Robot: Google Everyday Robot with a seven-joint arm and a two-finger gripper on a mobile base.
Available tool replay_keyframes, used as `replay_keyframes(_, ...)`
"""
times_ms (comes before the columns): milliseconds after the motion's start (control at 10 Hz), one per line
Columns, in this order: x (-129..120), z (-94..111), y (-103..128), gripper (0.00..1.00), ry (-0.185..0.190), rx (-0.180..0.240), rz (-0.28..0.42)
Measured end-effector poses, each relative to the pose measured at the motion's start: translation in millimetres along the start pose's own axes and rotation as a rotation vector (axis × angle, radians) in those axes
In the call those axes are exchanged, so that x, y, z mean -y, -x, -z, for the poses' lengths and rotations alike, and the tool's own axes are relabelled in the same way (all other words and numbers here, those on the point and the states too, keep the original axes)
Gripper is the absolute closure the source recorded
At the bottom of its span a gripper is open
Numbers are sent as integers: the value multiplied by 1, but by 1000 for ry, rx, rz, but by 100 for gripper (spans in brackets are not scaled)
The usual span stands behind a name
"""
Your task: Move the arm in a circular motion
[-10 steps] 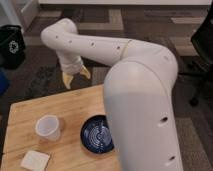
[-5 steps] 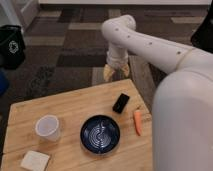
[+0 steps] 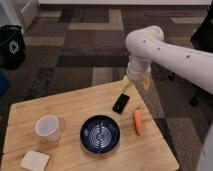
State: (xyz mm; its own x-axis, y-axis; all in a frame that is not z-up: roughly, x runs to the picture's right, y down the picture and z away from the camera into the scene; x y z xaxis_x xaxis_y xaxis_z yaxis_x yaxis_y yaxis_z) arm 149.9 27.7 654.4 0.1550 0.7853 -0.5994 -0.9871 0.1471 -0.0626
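Your arm (image 3: 172, 50) enters from the right edge of the view and reaches left across the upper right, its thick cream-white tubes dotted with small dark holes, then bends down at the elbow toward the bench (image 3: 75, 107). The bench is a pale wooden top filling the lower left and middle of the view, standing on a patterned grey and dark carpet (image 3: 90, 55). A black bin (image 3: 11, 47) with a white recycling mark sits on the floor at the far left.

On the bench you have a dark blue bowl (image 3: 100, 134) near the front middle, with a white cup (image 3: 48, 128) to its left and a pale square sponge (image 3: 35, 160) at the front left corner. An orange carrot (image 3: 138, 122) lies just right of the bowl, and a small black phone (image 3: 121, 103) lies behind it.

The gripper (image 3: 135, 85) hangs over the bench's far right edge, just above the phone. The jaws are apart.
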Motion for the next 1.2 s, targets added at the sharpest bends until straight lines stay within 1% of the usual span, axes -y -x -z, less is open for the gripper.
replay_keyframes(100, -10, 4, -29, 35, -18, 8, -6)
replay_keyframes(200, -22, 6, -44, 35, -24, 13, -1)
replay_keyframes(300, -42, 10, -65, 35, -34, 21, 15)
replay_keyframes(400, -61, 12, -79, 35, -39, 23, 42)
replay_keyframes(500, -108, 13, -98, 35, -36, 20, 133)
replay_keyframes(700, -155, 11, -115, 35, -32, 6, 243)
replay_keyframes(800, -204, 8, -131, 35, -27, -17, 368)
replay_keyframes(900, -237, 5, -141, 35, -25, -39, 456)
replay_keyframes(1000, -258, 3, -146, 35, -24, -53, 515)
replay_keyframes(1100, -289, 0, -152, 35, -26, -72, 605)
replay_keyframes(1200, -315, -1, -154, 35, -29, -84, 679)
